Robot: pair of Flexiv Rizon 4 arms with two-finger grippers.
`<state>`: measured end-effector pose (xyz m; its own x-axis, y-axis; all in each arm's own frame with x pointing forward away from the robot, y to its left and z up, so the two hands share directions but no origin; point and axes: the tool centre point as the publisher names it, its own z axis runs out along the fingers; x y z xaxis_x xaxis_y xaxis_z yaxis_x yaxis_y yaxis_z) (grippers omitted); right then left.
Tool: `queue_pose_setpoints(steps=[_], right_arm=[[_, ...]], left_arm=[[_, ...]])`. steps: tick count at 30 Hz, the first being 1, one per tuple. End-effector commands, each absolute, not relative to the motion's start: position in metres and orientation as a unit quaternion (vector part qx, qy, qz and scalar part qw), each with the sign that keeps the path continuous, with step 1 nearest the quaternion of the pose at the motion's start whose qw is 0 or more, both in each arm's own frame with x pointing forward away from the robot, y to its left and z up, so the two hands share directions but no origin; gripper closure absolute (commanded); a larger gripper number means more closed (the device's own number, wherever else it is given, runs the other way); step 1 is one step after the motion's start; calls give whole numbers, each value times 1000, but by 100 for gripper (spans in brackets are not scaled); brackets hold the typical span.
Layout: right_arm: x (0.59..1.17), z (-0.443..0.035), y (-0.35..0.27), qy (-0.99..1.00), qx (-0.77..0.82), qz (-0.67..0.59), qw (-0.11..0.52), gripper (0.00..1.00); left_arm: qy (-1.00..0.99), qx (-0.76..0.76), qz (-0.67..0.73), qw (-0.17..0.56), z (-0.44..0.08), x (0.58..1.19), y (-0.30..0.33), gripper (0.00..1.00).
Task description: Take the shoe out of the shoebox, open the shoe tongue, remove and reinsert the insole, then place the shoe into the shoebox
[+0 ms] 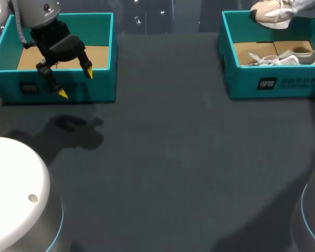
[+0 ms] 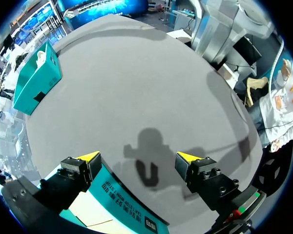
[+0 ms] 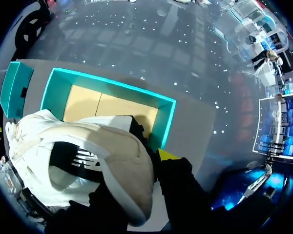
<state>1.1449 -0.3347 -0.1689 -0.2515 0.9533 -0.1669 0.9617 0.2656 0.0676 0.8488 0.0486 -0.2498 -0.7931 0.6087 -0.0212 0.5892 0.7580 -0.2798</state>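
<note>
At the far left of the table point(image 1: 163, 157), hovering over the near wall of the left shoebox point(image 1: 102, 86) point(image 2: 117, 195), the left gripper point(image 1: 75, 84) point(image 2: 137, 157): fingers spread wide, one yellow tip above the teal wall, the other out over bare table, gripping nothing. At the far right, held aloft above the far rim of the right shoebox point(image 1: 283, 84) point(image 3: 163, 122), a white-and-beige shoe point(image 1: 270, 14) point(image 3: 102, 161), clamped in the right gripper point(image 3: 141, 165), with only one yellow tip showing beside the shoe and the other hidden behind it. Down inside that same box, on its brown cardboard floor by the near wall, a second shoe point(image 1: 283, 59), white, laces loose. Between the two boxes, well apart, only dark table.
</note>
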Motion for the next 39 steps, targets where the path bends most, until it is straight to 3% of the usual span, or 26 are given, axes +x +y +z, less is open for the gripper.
queue_pose_setpoints(steps=[1, 39], right_arm=[[1142, -166, -330, 738, 667, -39, 95, 100], [1131, -196, -329, 691, 711, -18, 128, 100]], left_arm=[[-937, -320, 136, 35, -250, 848, 49, 0], [-937, -320, 136, 35, -250, 848, 49, 0]])
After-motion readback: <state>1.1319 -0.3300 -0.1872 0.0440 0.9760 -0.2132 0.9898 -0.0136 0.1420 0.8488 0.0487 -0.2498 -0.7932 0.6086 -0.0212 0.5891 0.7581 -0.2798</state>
